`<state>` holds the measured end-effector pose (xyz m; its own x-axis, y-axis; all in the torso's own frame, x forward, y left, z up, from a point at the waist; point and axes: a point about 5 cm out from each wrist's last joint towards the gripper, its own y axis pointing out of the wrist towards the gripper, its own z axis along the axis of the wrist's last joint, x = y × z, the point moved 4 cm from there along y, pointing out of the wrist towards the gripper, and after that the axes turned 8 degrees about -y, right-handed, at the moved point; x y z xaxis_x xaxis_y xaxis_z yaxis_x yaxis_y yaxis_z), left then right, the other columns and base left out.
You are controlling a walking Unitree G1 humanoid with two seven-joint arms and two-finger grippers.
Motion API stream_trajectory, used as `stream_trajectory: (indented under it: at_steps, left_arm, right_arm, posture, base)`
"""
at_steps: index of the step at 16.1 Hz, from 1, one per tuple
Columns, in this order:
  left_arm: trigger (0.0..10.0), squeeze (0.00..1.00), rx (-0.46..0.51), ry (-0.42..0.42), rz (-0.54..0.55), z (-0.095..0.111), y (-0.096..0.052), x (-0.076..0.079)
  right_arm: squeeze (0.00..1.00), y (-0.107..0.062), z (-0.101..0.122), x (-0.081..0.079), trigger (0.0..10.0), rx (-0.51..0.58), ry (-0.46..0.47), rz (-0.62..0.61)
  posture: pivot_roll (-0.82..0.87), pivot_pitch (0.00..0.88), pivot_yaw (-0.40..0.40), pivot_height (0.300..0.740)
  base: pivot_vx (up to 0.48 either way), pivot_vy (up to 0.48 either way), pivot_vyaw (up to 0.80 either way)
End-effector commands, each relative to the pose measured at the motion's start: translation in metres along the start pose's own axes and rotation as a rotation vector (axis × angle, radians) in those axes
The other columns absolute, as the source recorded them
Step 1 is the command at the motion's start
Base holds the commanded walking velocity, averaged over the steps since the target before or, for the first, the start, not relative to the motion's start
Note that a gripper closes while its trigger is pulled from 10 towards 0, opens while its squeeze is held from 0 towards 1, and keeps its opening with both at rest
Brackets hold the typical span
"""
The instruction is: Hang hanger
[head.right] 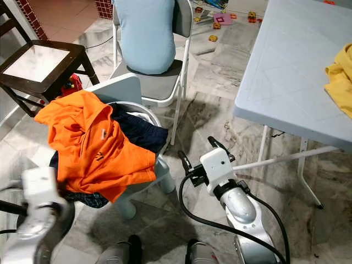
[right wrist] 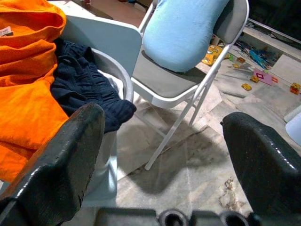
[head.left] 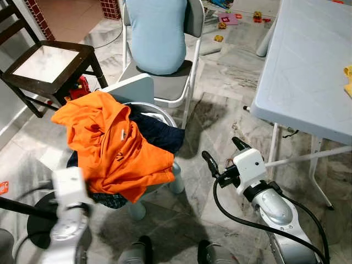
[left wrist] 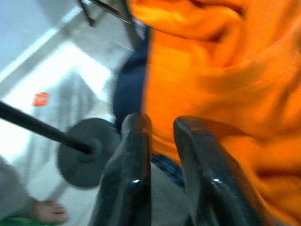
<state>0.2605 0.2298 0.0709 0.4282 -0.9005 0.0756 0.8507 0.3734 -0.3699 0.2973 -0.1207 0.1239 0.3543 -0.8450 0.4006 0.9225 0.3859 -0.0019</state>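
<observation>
Looking down, we see a marbled grey tile floor (head.left: pixel 220 93) with a small pale plastic chair (head.left: pixel 135 91) in front of us, heaped with an orange shirt (head.left: pixel 110 146) lying over dark navy clothing (head.left: pixel 157 132). We cannot make out a hanger anywhere in these views. Our left gripper (left wrist: pixel 157 141) sits low at the near edge of the orange shirt, its two black fingers nearly pressed together with only a narrow slit between them and nothing pinched. Our right gripper (head.left: pixel 223 154) hovers above the floor just beside the chair, fingers spread wide and empty. Behind the heap stands a grey folding chair (head.left: pixel 190 60) carrying a light blue cushion (head.left: pixel 157 33). A dark wooden stool (head.left: pixel 49 66) stands to the left, a grey plastic table (head.left: pixel 308 71) to the right with a yellow cloth (head.right: pixel 341 77) on it. Small toys (head.left: pixel 228 19) litter the far floor.
</observation>
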Motion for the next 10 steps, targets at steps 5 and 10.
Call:
stream_trajectory:
  at_steps: [5,10]
  left_arm:
    - [10.0,1.0,0.029,0.091,-0.063,0.007,-0.006,0.019]
    - [10.0,1.0,0.16,0.183,-0.136,0.034,-0.017,0.032]
  right_arm:
    - [0.0,0.0,-0.002,-0.001,10.0,-0.003,-0.008,0.003]
    - [0.0,-0.001,-0.003,0.0,10.0,-0.004,-0.01,0.002]
  posture:
    - [-0.05,0.231,-0.001,0.74]
    - [-0.05,0.231,-0.002,0.74]
  base:
    - [0.0,0.0,0.0]
    - [0.0,0.0,0.0]
